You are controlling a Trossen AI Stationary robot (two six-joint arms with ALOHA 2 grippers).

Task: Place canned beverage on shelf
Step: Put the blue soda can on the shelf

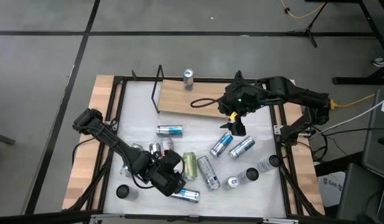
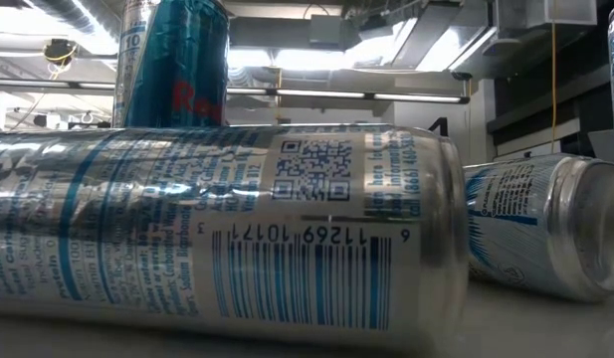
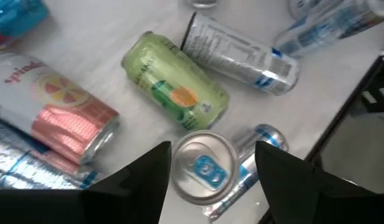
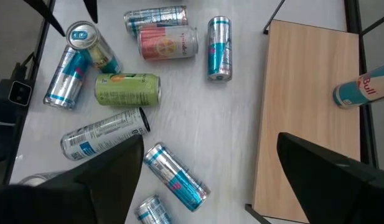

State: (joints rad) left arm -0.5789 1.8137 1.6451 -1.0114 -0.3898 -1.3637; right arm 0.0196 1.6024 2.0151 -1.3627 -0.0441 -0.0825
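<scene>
The shelf, a light wooden board with thin black wire end frames, stands at the table's far middle. One blue and silver can rests on the board. Near the front edge is a silver and blue can, its blue-tabbed top end turned up toward my left wrist camera. My left gripper hovers open just above that end, one finger on either side of it, apart from it. My right gripper hangs open above the table beside the shelf, nothing between its fingers.
Several loose cans lie on the white mat: a green one, a pink-labelled one, a silver one, and two blue ones near my right gripper. A lying can fills the low view. Black frame rails border the mat.
</scene>
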